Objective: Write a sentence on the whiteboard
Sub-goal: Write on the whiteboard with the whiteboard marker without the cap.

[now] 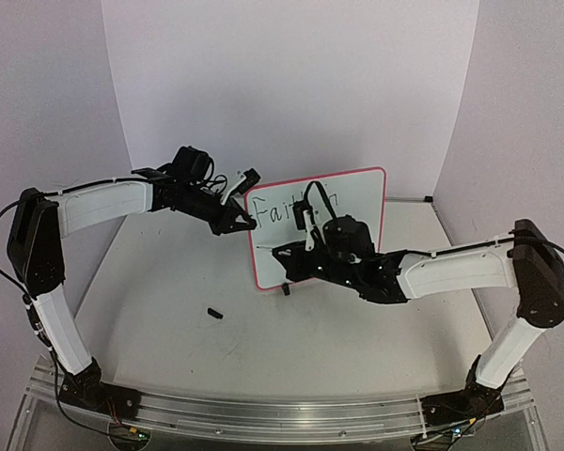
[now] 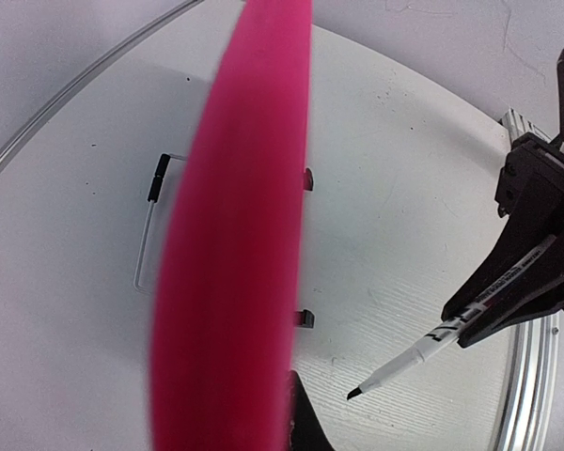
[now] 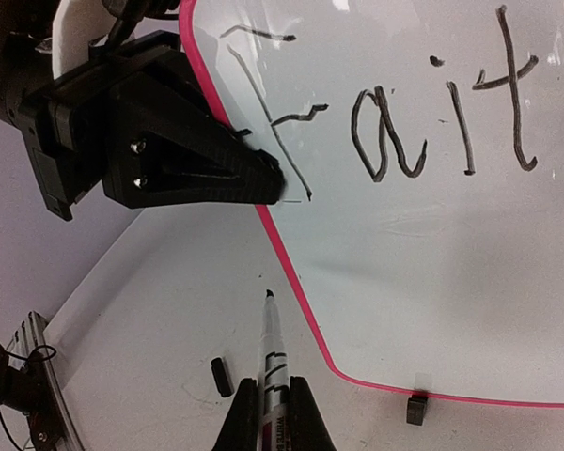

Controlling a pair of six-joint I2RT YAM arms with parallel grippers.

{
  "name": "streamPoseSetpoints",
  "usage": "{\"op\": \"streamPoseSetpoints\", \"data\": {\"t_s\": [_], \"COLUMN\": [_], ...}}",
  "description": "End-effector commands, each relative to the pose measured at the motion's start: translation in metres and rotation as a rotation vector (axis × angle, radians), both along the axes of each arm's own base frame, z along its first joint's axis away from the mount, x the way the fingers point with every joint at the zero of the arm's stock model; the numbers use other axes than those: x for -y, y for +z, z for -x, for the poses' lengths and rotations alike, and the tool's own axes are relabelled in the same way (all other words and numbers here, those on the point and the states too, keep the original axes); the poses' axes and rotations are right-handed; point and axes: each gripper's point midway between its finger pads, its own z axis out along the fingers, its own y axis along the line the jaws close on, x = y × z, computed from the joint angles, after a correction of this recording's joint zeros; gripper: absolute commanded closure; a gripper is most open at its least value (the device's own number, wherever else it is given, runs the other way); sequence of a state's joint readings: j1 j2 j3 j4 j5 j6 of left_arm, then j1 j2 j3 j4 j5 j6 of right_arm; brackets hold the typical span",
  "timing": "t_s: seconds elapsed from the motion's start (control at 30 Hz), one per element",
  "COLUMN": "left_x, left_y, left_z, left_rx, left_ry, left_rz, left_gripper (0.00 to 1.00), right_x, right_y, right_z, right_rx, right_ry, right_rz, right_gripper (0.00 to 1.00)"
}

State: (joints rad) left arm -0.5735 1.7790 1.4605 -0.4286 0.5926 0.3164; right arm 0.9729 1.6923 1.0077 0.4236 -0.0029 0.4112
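One whiteboard [image 1: 352, 225], one marker [image 3: 271, 362] (uncapped), two grippers clamped.

Upright whiteboard [image 1: 352, 235] blocks mid-table; loose marker cap [image 1: 214, 313] lies before it.

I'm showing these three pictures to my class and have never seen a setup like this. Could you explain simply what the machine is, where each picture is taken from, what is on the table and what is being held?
The machine is two robot arms bolted at the near edge of a white table. The wide picture comes from a fixed camera above and behind them. The other two come from small cameras on each arm's wrist.

A small whiteboard with a pink frame stands on the table. The left gripper is shut on its edge, steadying it. The right gripper is shut on a marker, whose tip is off the board just now.

The writing so far reads "Fait" in the right wrist view; in the wide view it seems to continue, too small to read. A small black piece, possibly the marker's cap, lies on the table.
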Motion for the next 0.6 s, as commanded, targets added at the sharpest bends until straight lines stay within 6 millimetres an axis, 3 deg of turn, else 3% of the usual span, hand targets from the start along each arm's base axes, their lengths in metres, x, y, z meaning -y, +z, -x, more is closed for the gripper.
{"op": "streamPoseSetpoints", "data": {"t_s": [0.0,0.57], "left_x": [-0.017,-0.018], "left_y": [-0.034,-0.032], "left_z": [0.0,0.0], "left_rx": [-0.02,-0.015], "left_ry": [0.04,0.043], "left_rz": [-0.151,-0.153], "left_gripper": [1.0,1.0], "right_x": [-0.008,-0.015], "right_y": [0.013,0.004], "right_z": [-0.007,-0.023], "right_rx": [0.054,0.066], "right_ry": [-0.023,-0.09], "right_rz": [-0.024,0.007], "right_gripper": [1.0,1.0]}}
